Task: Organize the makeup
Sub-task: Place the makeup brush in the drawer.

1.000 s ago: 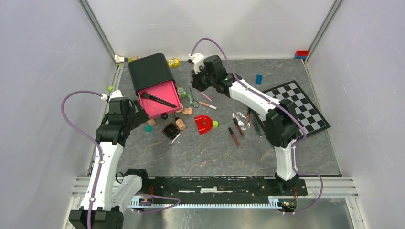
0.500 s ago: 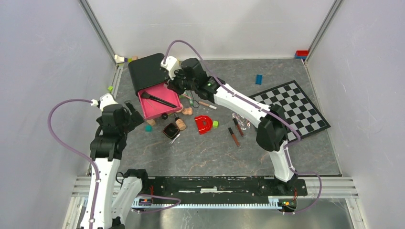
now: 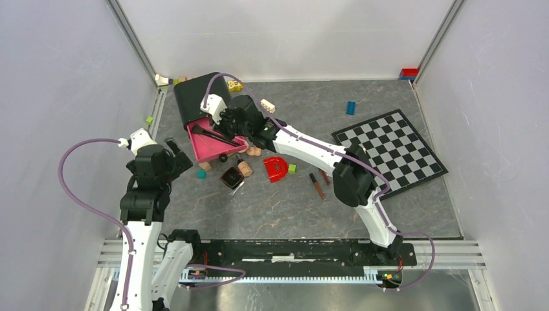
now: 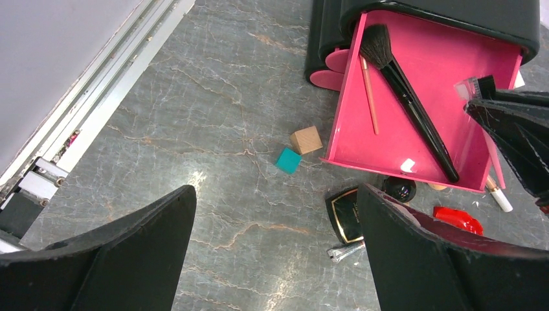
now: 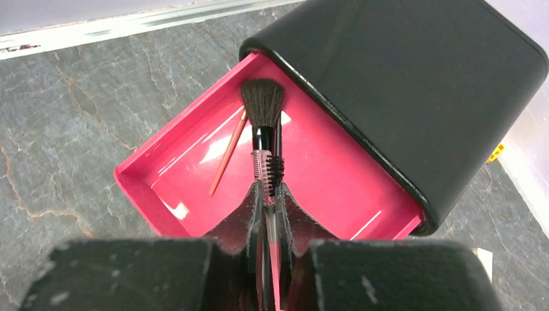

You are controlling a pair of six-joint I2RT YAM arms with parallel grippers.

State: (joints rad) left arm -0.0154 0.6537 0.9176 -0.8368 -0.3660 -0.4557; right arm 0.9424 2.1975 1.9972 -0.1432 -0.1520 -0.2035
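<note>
A pink brow comb [image 5: 267, 170] is clamped in the right pincer [image 5: 268, 194], over the pink drawer [image 5: 188, 162], where a black brush [image 5: 262, 103] lies just ahead. The left pincer [image 4: 275, 194] is spread open.

Overhead and both wrist views share the drawer [image 3: 210, 150].

We are seeing bare table [image 4: 226, 84] left of the drawer [image 4: 440, 71], under the left gripper [image 4: 275, 194]; only a tan cube [image 4: 306, 139] and a teal cube [image 4: 288, 160] are sitting there. Inside, a brush [image 4: 408, 97] and stick [image 4: 369, 97] are taking the middle, the right gripper [image 5: 268, 197] with its wand [image 5: 264, 168] one side. The case [image 5: 401, 84] is closing the far end.
</note>
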